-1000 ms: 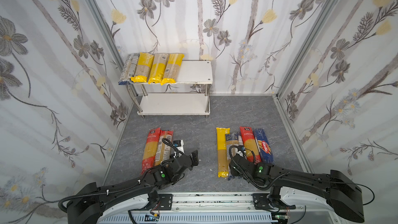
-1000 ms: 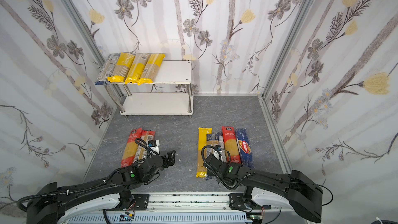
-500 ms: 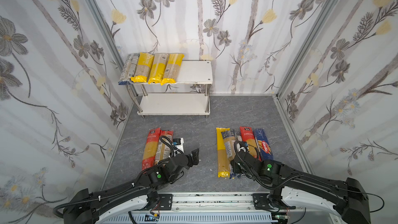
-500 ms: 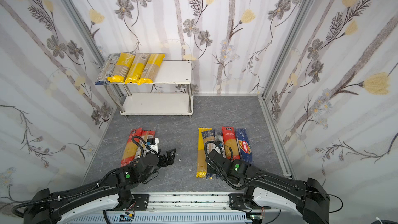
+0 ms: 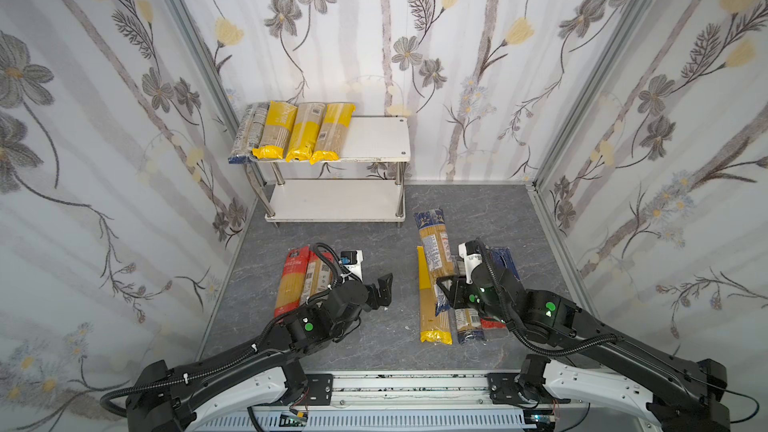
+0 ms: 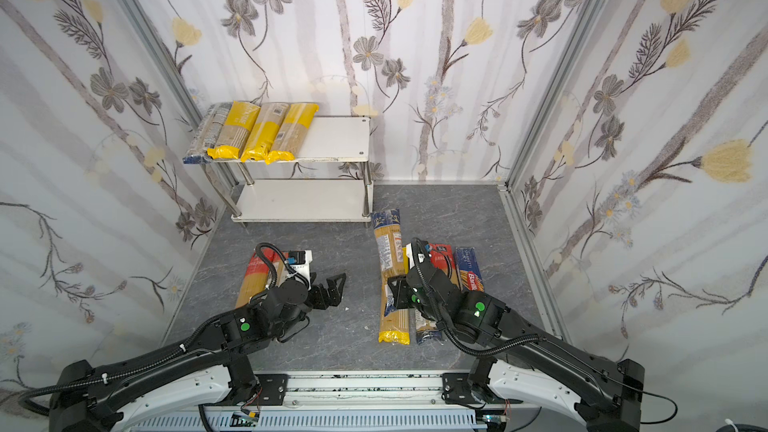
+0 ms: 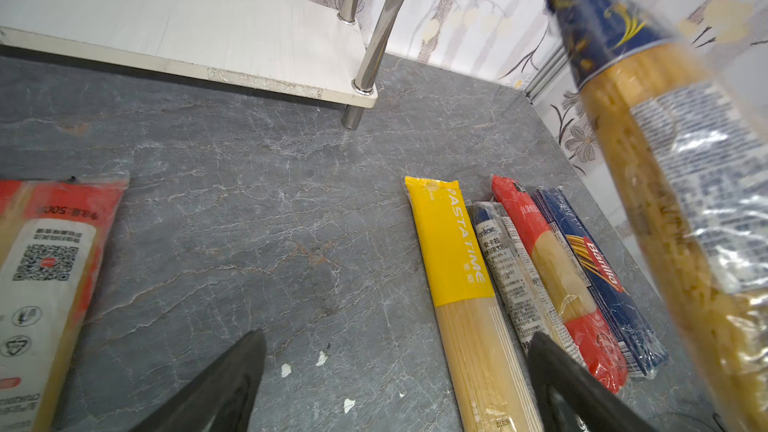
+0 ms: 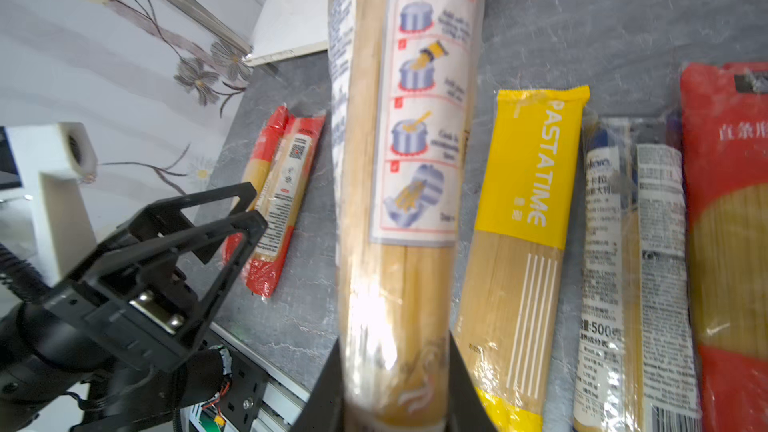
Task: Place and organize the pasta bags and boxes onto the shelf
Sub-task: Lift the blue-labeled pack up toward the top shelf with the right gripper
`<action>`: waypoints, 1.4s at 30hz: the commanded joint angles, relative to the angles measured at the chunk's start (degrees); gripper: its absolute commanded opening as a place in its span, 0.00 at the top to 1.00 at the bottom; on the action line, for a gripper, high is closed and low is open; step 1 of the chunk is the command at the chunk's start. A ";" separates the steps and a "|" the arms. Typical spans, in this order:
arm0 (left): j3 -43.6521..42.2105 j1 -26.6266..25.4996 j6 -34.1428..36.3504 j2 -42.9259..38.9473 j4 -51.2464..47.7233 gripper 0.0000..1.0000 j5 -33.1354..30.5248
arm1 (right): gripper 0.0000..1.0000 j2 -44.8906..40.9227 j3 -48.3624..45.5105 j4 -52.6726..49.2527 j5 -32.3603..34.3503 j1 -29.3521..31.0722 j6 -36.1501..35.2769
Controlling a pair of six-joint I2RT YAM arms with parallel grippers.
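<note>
The yellow-ended pack [image 7: 453, 243] reads "PASTA TIME"; the dark blue pack [image 7: 600, 268] reads "Barilla".

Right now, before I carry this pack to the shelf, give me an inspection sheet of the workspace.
Surface: grey stone-look tabletop.
Job's things: shelf has four packs on the left of its top board and nothing on the lower board. Two red-ended packs lie on the left. Yellow pack, grey-labelled pack, red pack and Barilla pack lie side by side on the right.
Clutter: small white flecks on the tabletop.
Grippers: left gripper open, holding nothing. Right gripper shut on a blue-ended pack, held above the row.
Cables: black hoses arch over each wrist; no snag seen.
Surroundings: floral walls on three sides.
</note>
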 commanded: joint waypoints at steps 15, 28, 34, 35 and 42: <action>15.00 10.23 10.15 5.37 -6.87 0.00 -0.17 | 0.95 28.04 45.40 1.88 -11.47 -14.70 -18.45; 15.97 17.41 12.06 6.46 -6.87 0.00 -0.24 | 0.91 64.03 88.00 7.23 -23.97 -24.09 -12.37; 14.67 18.62 11.73 4.42 -6.95 0.00 -1.43 | 0.88 70.25 89.39 18.35 -27.57 -24.34 -8.62; 14.65 18.86 11.60 4.32 -7.04 0.00 -1.49 | 0.86 71.39 90.69 18.26 -27.64 -24.44 -8.48; 14.39 19.54 11.09 3.58 -7.50 0.00 -1.48 | 0.51 73.54 91.83 19.21 -27.16 -24.54 -7.56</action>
